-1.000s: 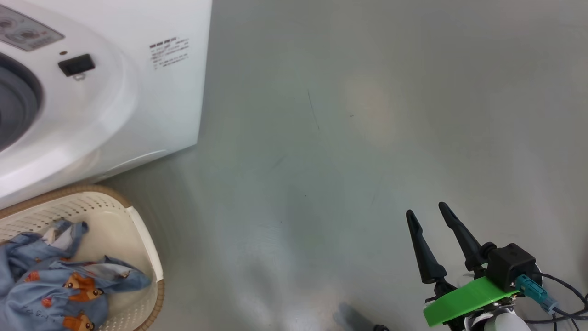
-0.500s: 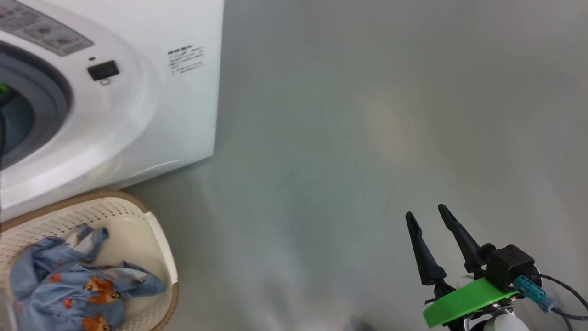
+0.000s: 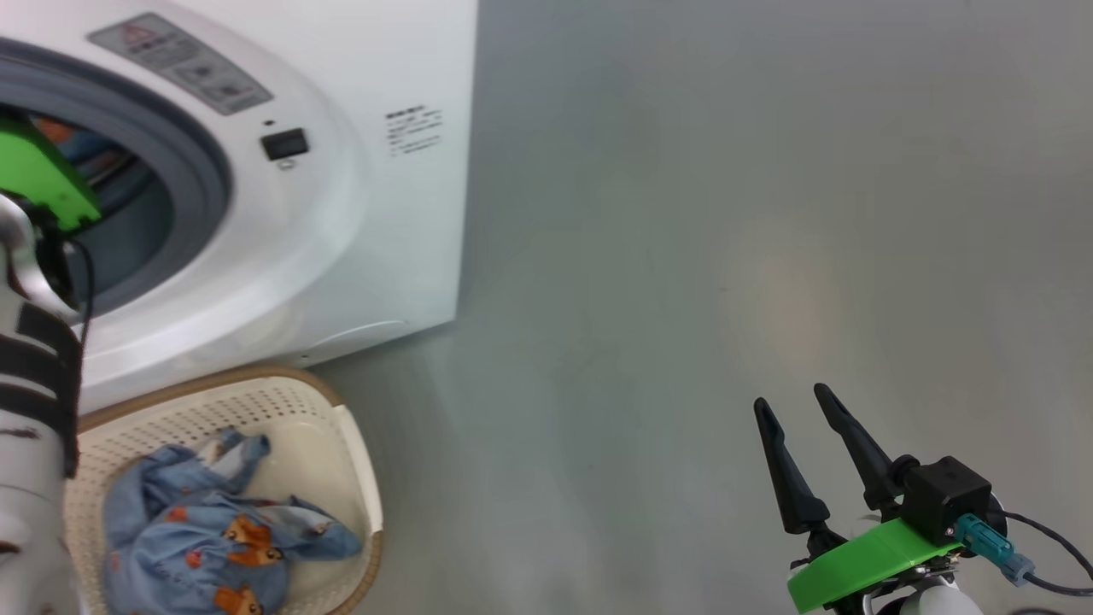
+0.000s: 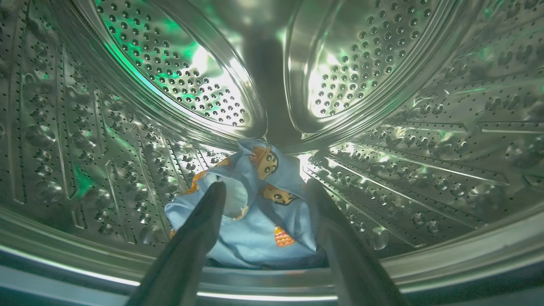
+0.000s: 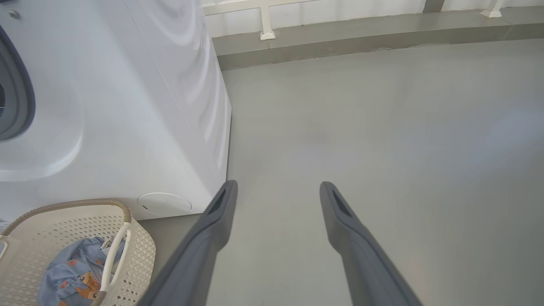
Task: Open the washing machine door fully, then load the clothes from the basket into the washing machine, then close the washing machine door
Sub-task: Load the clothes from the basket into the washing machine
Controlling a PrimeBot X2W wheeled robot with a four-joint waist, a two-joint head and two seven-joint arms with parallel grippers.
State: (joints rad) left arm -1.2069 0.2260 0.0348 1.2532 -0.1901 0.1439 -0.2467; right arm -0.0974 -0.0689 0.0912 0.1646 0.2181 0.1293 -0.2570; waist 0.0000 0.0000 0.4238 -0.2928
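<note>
Open floor [image 3: 683, 256] lies right of the washing machine [image 3: 384, 239]. In its drum [image 4: 425, 148], clothes [image 4: 263, 221] cover the bottom only.

I'm looking at a smooth, dull-sheened grey floor [image 3: 683, 213] that stretches away to the right and the far side. A soft, pale patch of reflected light [image 3: 773, 290] lies on it to the right. At the far end a low grey raised kerb [image 5: 340, 32] edges the floor. A slim white post [image 5: 266, 19] on a square foot stands on it, against a white wall [image 5: 361, 7].
</note>
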